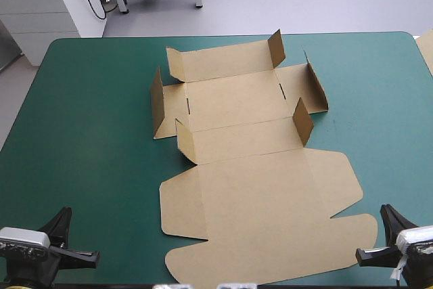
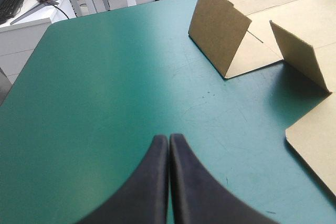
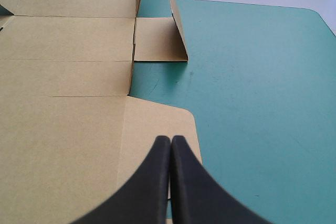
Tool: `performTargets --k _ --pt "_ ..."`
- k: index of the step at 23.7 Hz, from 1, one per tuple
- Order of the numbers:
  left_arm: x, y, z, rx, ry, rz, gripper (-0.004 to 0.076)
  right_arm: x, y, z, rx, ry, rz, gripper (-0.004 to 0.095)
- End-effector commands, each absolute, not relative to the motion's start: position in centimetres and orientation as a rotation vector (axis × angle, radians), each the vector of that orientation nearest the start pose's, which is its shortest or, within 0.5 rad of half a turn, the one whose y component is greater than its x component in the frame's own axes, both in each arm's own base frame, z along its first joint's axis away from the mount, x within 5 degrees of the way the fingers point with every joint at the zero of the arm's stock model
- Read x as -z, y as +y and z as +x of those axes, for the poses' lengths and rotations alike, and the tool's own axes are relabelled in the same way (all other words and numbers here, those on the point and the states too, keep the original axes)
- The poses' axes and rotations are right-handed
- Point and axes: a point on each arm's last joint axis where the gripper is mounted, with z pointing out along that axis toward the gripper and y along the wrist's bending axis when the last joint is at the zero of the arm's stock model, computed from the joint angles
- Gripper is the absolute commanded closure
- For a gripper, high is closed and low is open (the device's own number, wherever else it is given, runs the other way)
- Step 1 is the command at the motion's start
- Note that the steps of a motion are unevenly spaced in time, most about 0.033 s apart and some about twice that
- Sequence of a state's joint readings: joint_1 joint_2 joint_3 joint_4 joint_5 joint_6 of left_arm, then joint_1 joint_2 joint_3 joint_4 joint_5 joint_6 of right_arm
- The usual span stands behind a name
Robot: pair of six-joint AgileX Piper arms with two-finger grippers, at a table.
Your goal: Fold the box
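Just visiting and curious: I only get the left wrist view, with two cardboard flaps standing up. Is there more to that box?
Observer: Yes. The high view shows the box as one big cut sheet, its wide lid panel toward the table's near edge.
Operator: Anything standing on the other side?
Observer: Three flaps stand along its right side.
Operator: And the other gripper?
Observer: The right gripper is shut, by the sheet's near right corner.

left fingers (image 2: 148,184): black, broad, curved fins | right fingers (image 3: 148,184): black, same shape
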State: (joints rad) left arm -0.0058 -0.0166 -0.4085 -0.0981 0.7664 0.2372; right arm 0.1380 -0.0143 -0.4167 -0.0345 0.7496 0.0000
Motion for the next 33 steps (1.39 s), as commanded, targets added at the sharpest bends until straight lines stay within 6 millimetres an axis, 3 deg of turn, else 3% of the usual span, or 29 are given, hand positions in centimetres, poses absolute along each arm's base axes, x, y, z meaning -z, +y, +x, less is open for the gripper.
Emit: performTargets --k 1,15,18,23,25,30,33 --pt "-28.9 -0.6 1.0 -0.043 1.711 0.191 0.0731 -29.4 -0.1 0.6 -0.055 1.676 -0.129 0.0929" --pt "-28.9 -0.6 1.0 -0.040 1.711 0.188 0.0731 -29.6 -0.2 0.6 -0.022 1.661 -0.152 0.0929" --pt "-28.9 -0.6 1.0 -0.040 1.711 0.188 0.0731 -31.2 -0.2 1.3 0.007 1.703 -0.175 0.0928" --pt "-28.9 -0.6 1.0 -0.040 1.711 0.188 0.0731 -37.5 0.5 5.1 0.052 1.762 -0.265 0.0927" --pt "-28.9 -0.6 1.0 -0.040 1.711 0.188 0.0731 -39.0 0.9 6.8 0.017 1.786 -0.259 0.0927" --pt "-28.9 -0.6 1.0 -0.040 1.711 0.188 0.0731 -41.2 2.2 11.6 -0.092 1.870 -0.252 0.0927" --pt "-28.9 -0.6 1.0 -0.040 1.711 0.188 0.0731 -41.5 3.0 15.1 -0.110 1.930 -0.300 0.0927"
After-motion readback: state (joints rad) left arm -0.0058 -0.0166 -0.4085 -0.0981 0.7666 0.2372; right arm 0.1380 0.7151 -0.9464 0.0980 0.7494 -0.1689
